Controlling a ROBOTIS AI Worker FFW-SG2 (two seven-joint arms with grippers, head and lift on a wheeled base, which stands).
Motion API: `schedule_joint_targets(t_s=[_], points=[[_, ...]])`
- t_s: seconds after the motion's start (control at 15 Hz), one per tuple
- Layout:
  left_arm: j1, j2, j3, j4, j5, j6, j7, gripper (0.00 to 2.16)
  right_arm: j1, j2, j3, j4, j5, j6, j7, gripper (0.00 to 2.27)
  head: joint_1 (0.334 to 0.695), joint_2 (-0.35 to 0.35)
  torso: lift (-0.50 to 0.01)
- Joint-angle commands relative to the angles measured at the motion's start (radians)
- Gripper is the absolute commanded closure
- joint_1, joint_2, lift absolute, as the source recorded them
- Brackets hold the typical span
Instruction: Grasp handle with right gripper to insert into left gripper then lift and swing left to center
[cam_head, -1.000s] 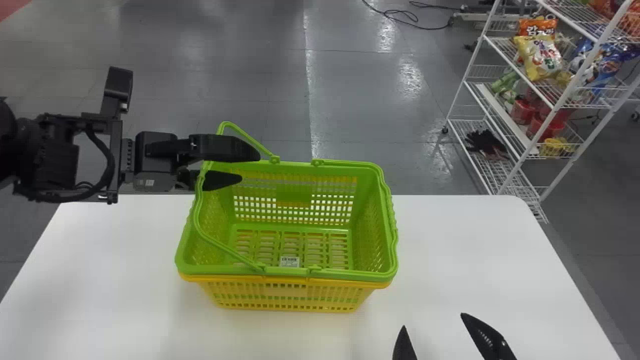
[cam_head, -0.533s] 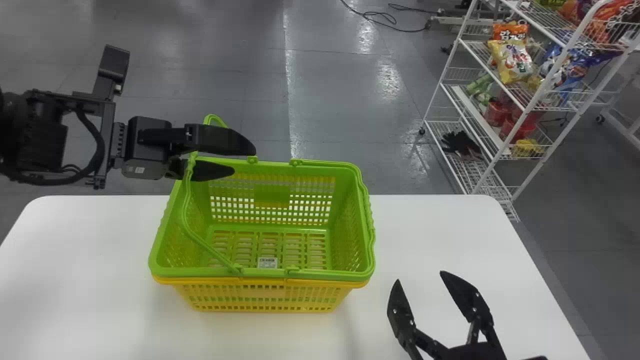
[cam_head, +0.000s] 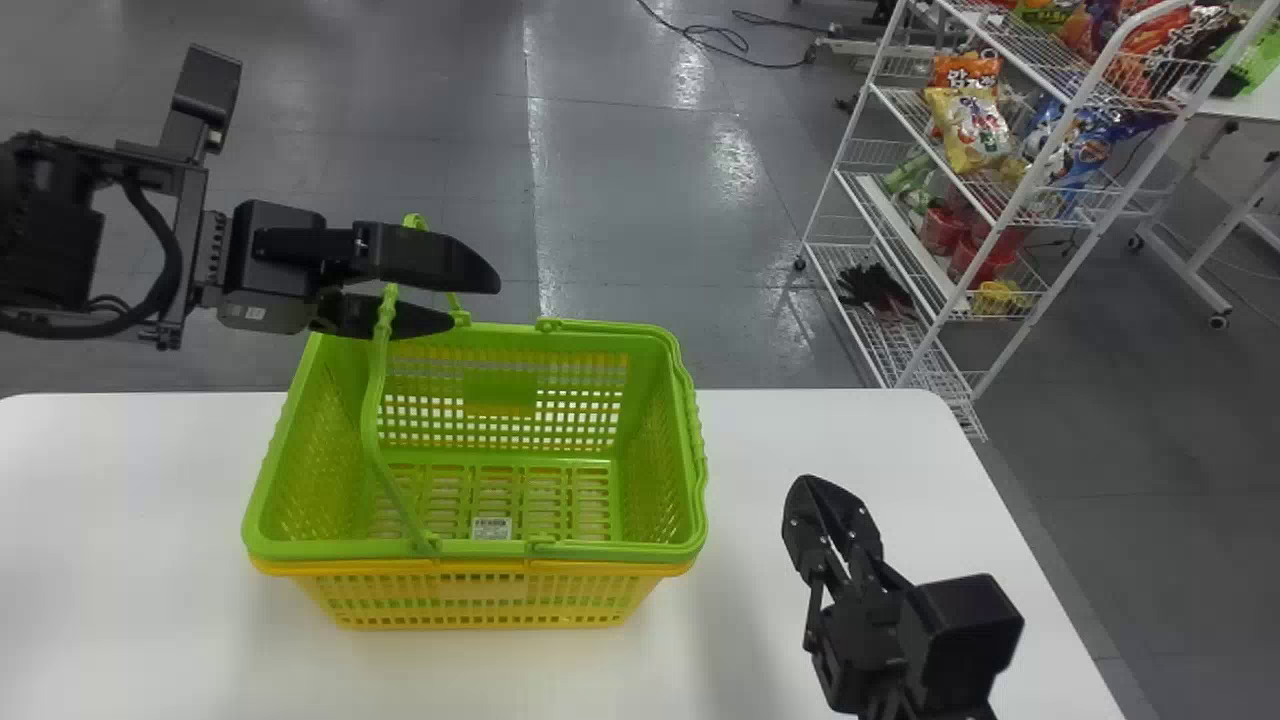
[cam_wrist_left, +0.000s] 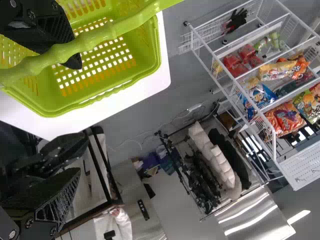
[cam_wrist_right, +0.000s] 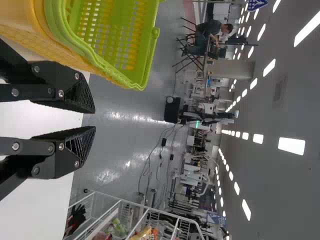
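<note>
The white table (cam_head: 790, 420) spreads beneath and ahead of your right gripper (cam_head: 830, 493). To that gripper's left, and a little beyond it, stands the green basket (cam_head: 480, 548), nested in the yellow basket (cam_head: 480, 600). Your left gripper (cam_head: 475, 302) is farther left and beyond, over the green basket's far left corner. Its fingers are parted; the raised handle (cam_head: 371, 410) runs between them.

Your right gripper's fingers are nearly shut, with nothing in them. The handle that matters next is probably the folded handle (cam_head: 690, 415), along the near side of the rim as your right claw sees it: ahead and to its left, well apart from it. Your right claw is the nearer one. That handle's long axis runs away from you, so you'd likely bring the claw left and forward, then turn it to straddle the bar.
</note>
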Motion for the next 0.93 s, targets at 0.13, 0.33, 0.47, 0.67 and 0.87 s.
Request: schedule_joint_targets(t_s=[0.13, 0.33, 0.47, 0.67, 0.87], points=[[0.010, 0.005, 0.003, 0.003, 0.008, 0.004, -0.002, 0.08, -0.094, -0.002, 0.031, 0.059, 0.056, 0.100, 0.001, 2.22, 0.695, -0.199, -0.093], [0.015, 0.008, 0.011, 0.003, 0.011, 0.004, -0.005, 0.08, -0.153, -0.006, 0.055, 0.107, 0.073, 0.146, 0.001, 2.22, 0.695, -0.185, -0.093], [0.016, 0.008, 0.011, 0.003, 0.012, 0.004, -0.005, 0.08, -0.183, -0.008, 0.075, 0.133, 0.079, 0.170, 0.001, 2.22, 0.695, -0.174, -0.093], [0.019, 0.008, 0.012, 0.003, 0.019, 0.004, -0.006, 0.08, -0.214, -0.008, 0.089, 0.153, 0.079, 0.189, 0.001, 2.22, 0.695, -0.164, -0.093], [0.027, 0.008, 0.012, 0.003, 0.023, 0.004, -0.006, 0.08, -0.231, -0.008, 0.101, 0.154, 0.079, 0.201, 0.001, 2.22, 0.695, -0.155, -0.093]])
